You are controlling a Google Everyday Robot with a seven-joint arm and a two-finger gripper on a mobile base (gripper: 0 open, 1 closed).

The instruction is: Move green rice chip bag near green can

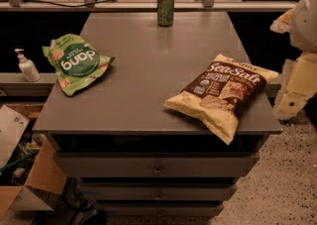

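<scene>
Cabinet top point(148, 70): grey and flat, set above a stack of drawers point(156, 165) with small round knobs. Three items are carried on it.

Item 1, green rice chip bag point(75, 63): bright green and crinkled, laid flat at the left side of the top, about midway back. The "dang" logo is seen upside down. The bag's left part is seen past the left edge.

Item 2, green can point(165, 7): slim, silver-topped, stood upright at the middle of the back edge. It is well apart from the green rice chip bag, with bare grey surface between them.

Item 3, Sea Salt bag point(223, 95): larger, yellow and brown, laid flat at the front right corner, its lowest corner carried past the front edge.

Arm point(306, 18): a white rounded housing is seen at the upper right edge of the view, held to the right of the cabinet rather than over it.

Gripper point(293, 92): the pale-yellow piece hung below that housing, off the right edge of the top, near the Sea Salt bag's far corner and touching nothing. It is open.

Pump bottle point(27, 65): white, stood on a ledge left of the cabinet, beside the green rice chip bag.

Cardboard box point(22, 179): open, on the floor at lower left.
</scene>
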